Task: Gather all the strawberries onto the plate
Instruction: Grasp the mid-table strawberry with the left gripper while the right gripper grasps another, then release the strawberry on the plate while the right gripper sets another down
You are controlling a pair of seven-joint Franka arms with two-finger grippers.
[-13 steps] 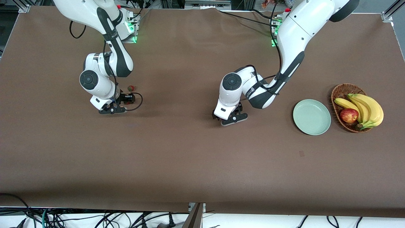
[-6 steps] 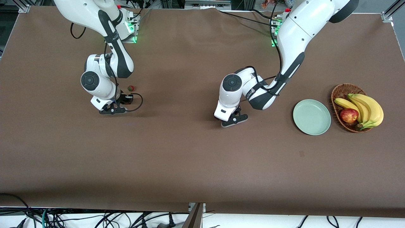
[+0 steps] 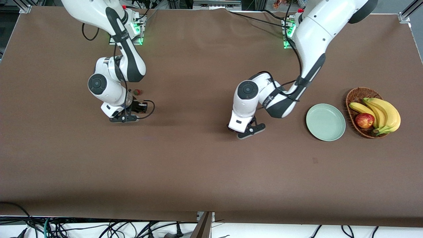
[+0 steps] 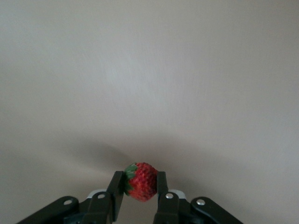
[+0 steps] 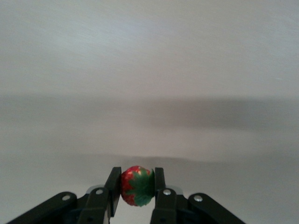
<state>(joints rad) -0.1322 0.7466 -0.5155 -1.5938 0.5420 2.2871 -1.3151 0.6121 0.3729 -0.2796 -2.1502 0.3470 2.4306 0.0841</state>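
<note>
My left gripper is shut on a red strawberry with a green top, a little above the brown table. In the front view the left gripper is over the middle of the table, apart from the pale mint-green plate, which holds nothing. My right gripper is shut on a second strawberry. In the front view the right gripper is toward the right arm's end. A third strawberry lies on the table beside the right arm's wrist.
A brown wicker basket with bananas and a red-yellow apple stands beside the plate at the left arm's end. A black cable loops off the right hand.
Both grippers, each holding its strawberry, have shifted a little toward the left arm's end of the table. The loose strawberry and the plate have not moved.
</note>
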